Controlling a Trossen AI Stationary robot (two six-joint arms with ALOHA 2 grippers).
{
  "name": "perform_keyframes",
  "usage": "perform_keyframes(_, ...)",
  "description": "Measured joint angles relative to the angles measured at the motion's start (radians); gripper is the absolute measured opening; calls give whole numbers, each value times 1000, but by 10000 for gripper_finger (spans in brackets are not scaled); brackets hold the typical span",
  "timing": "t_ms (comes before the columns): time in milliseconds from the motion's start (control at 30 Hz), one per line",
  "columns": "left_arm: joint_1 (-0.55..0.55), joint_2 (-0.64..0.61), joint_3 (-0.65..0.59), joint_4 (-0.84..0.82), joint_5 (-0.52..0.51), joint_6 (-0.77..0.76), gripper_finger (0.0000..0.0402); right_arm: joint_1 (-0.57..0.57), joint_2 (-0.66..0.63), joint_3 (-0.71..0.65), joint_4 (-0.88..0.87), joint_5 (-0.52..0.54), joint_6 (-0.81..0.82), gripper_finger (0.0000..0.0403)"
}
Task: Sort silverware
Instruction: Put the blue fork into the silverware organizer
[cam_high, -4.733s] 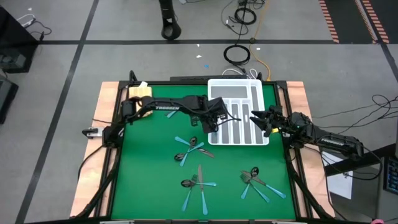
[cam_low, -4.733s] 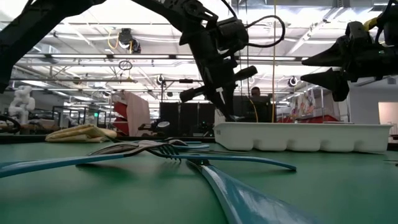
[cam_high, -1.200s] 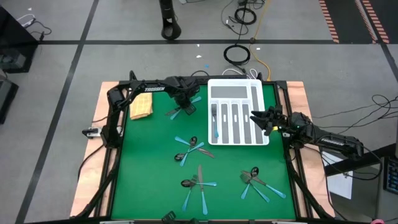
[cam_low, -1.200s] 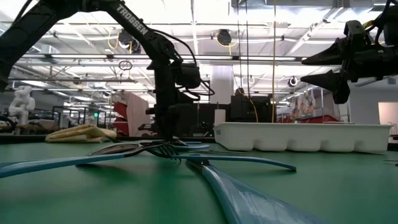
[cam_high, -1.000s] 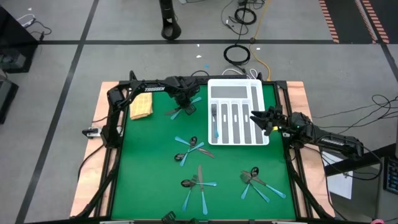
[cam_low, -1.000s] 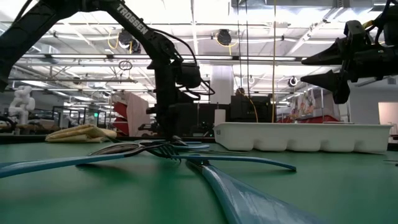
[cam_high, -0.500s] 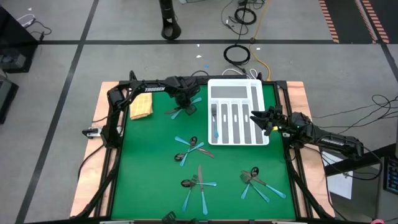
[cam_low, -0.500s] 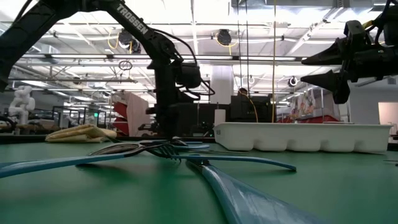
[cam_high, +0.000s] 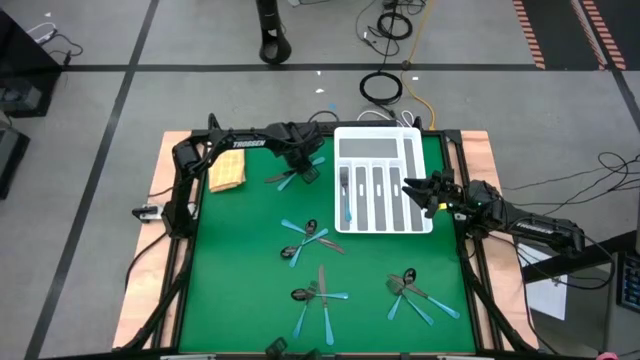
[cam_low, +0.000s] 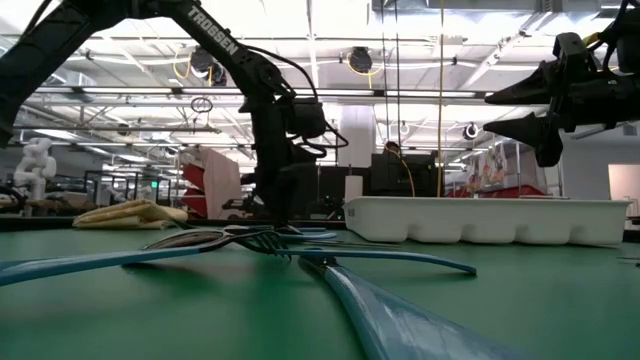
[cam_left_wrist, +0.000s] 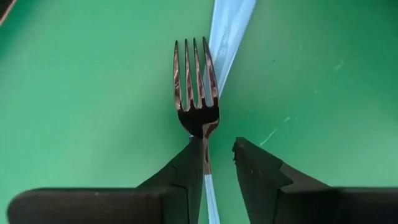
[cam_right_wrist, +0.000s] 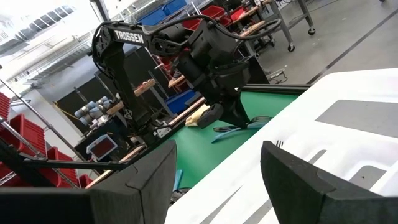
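Observation:
My left gripper (cam_high: 302, 168) is low over the far part of the green mat, left of the white tray (cam_high: 424, 150). It is open, its fingers on either side of the neck of a blue-handled fork (cam_left_wrist: 196, 87) that lies flat on the mat. A second blue handle (cam_left_wrist: 230, 25) lies just beyond the fork's tines. My right gripper (cam_high: 418, 192) hangs open and empty above the tray's right edge (cam_right_wrist: 348, 124). One blue-handled piece (cam_high: 346, 200) lies in a tray slot. More silverware lies in clusters on the mat (cam_high: 310, 240), (cam_high: 318, 295), (cam_high: 415, 292). My left gripper points down at the fork, fingers across it. One finger (cam_left_wrist: 189, 168) stands right against the fork's neck (cam_left_wrist: 204, 134), just behind the tines; the other finger is apart from it. I cannot tell whether the near finger touches it. The fork lies on the mat.
A folded yellow cloth (cam_high: 226, 172) lies at the mat's far left corner. The tray (cam_low: 480, 220) stands at the far right. In the low view, crossed forks and handles (cam_low: 250, 245) lie close to the camera. Bare mat shows at the near left.

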Motion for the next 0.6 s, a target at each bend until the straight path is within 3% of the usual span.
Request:
perform_keyframes(200, 0, 0, 0, 23, -18, 5, 94, 0, 0, 0, 0, 0, 0, 219)
perform_keyframes(600, 1, -1, -27, 37, -52, 28, 6, 0, 0, 0, 0, 0, 0, 219)
